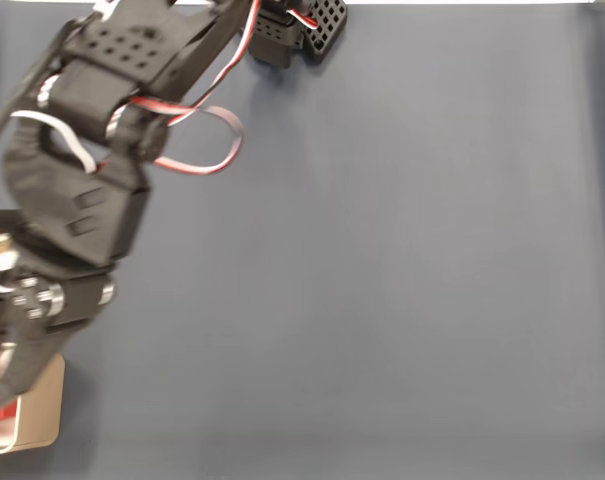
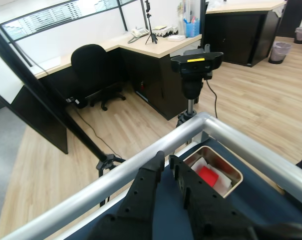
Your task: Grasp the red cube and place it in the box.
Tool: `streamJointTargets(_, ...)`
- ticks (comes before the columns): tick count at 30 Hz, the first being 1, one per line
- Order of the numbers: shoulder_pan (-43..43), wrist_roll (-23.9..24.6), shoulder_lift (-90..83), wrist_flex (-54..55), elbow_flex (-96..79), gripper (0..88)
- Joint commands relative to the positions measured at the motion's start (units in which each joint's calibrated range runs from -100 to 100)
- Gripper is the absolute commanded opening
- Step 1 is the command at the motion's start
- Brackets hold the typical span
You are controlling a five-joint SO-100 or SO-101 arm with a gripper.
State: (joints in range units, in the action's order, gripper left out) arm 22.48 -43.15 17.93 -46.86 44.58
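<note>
Wrist view, nearest first: the gripper [image 2: 166, 161] is reaching up from the bottom edge, its two black fingers [image 2: 146, 185] lying close together with only a thin slit showing between them near the tips. Nothing is sitting between them; the jaws are reading as closed and empty.

Just beyond the tips, the box [image 2: 233, 173] is sitting on the dark blue table mat [image 2: 270, 200], close to the table's corner. The red cube [image 2: 208, 176] is lying inside the box on its white floor, apart from the fingers. A silver metal rail [image 2: 141, 162] is running along the table edge, bending at the corner just behind the box.

Past the rail, a webcam [image 2: 196, 61] on a small tripod is standing on the wood floor, facing this way. Farther back, a black office chair [image 2: 93, 70] is tucked at a long desk [image 2: 155, 46], and a dark cabinet [image 2: 240, 35] is standing to the right of the view.

Fixed view from above: the arm [image 1: 82, 200] is stretching down the left side of the picture, red and white cables [image 1: 197, 140] looping off it. The box [image 1: 44, 410] is peeking out at the bottom left corner under the arm's end, with a strip of the red cube [image 1: 0, 415] showing inside. The gripper tips themselves are hard to make out here.
</note>
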Motion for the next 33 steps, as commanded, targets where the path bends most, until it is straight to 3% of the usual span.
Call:
streamJointTargets(1,-3.2,0.2,-10.5,-0.3,-5.3,0.0)
streamJointTargets(33,-19.3,-2.9,-68.7,10.1,-89.5,0.0)
